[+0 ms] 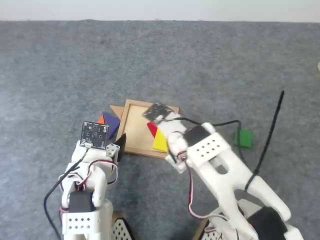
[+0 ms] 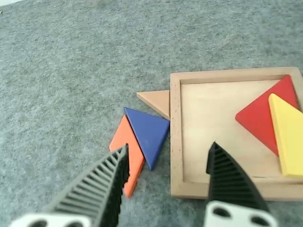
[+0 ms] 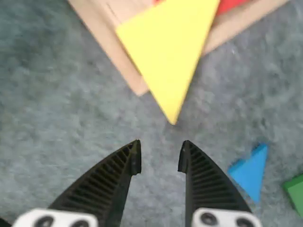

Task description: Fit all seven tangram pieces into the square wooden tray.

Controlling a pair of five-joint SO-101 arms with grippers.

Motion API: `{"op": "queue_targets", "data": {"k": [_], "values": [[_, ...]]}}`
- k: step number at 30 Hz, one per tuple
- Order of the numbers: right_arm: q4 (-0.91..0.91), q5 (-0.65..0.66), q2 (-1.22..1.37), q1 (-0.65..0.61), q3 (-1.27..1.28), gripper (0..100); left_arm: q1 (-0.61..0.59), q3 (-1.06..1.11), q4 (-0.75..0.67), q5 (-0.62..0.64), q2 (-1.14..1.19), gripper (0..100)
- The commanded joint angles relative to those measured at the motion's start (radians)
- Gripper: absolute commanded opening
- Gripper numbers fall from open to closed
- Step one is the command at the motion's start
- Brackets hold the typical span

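Now, your yellow triangle (image 3: 170,52) overhangs the tray (image 2: 176,142) rim. The right gripper (image 3: 159,158) hangs spread and empty, the left gripper (image 2: 168,163) spread too. It likely needs nudging flat inside.

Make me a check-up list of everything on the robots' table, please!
Surface: grey carpet, flat.
Job's things: wooden tray holds red triangle; yellow triangle overlaps it, tip past the rim. Dark blue triangle, orange piece and tan piece lie beside the tray; light blue triangle and green piece lie farther off.
Clutter: nothing seen.
Grippers: left gripper open by the tray's edge; right gripper open near the yellow tip.
Cables: black cable beside the right arm.
Surroundings: pale wall.
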Motion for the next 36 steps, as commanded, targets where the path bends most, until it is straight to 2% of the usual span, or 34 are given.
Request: {"op": "queue_targets", "data": {"k": [1, 7, 12, 36], "values": [[-0.053, 0.048, 0.035, 0.062, 0.000, 14.5, -0.005, -0.004, -0.009, -0.009, 0.011, 25], [-0.140, 0.054, 0.174, 0.045, -0.031, 14.5, -0.005, -0.004, -0.009, -0.009, 0.011, 25], [-0.140, 0.052, 0.263, 0.015, -0.100, 14.5, -0.005, -0.004, -0.009, -0.009, 0.011, 25], [-0.131, 0.066, 0.549, 0.021, -0.503, 14.5, -0.005, -0.004, -0.009, -0.009, 0.011, 25]]}}
